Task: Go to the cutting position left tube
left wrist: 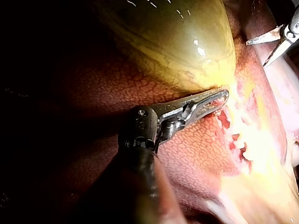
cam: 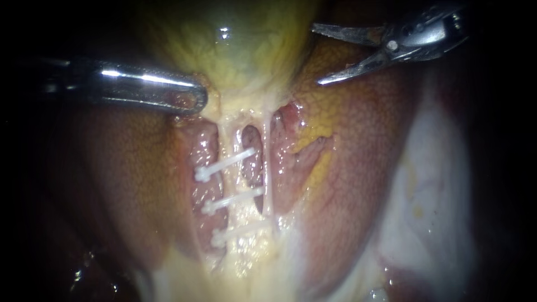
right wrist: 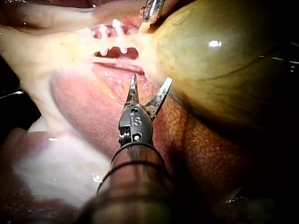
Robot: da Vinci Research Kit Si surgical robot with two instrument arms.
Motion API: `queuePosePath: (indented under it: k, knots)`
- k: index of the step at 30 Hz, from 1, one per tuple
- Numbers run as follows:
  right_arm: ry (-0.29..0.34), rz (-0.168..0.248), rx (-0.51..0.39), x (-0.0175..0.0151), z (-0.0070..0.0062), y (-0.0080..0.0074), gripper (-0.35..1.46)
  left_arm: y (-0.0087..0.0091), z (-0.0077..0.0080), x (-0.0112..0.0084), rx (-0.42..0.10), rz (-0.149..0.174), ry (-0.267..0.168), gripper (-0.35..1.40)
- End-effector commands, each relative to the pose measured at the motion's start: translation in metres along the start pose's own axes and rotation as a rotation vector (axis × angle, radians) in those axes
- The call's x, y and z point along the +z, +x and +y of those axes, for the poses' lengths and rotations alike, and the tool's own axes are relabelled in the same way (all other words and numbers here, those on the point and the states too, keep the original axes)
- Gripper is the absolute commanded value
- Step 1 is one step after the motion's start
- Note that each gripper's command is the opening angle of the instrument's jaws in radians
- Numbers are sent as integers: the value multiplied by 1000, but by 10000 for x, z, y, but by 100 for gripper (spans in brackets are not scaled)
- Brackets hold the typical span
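Jaws of my right instrument (cam: 316, 55) stand apart at 1 o'clock, well away from the left tube (cam: 226, 140), which lies at centre crossed by three clips (cam: 232, 198). My left instrument (cam: 196, 100), 9 o'clock: jaws clamped on the gallbladder (cam: 235, 50).

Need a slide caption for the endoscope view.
Open right instrument short of left tube bearing three clips; left instrument grips gallbladder.

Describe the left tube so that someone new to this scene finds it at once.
Start at the yellow-green gallbladder at the top of the endoscope view. Two pale tubes run down from its neck; the left tube is the one nearer my left instrument. Unlike the bare right tube, it carries three white clips across it.
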Motion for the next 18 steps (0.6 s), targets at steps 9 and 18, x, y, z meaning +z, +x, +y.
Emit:
queuePosePath:
  k: [9,18]
  knots:
    - [3,3,1,1,-1,1,136,-1,-1,-3,-1,1,2,-35]
    - [7,7,1,1,-1,2,136,-25,-10,-39,-15,4,4,-35]
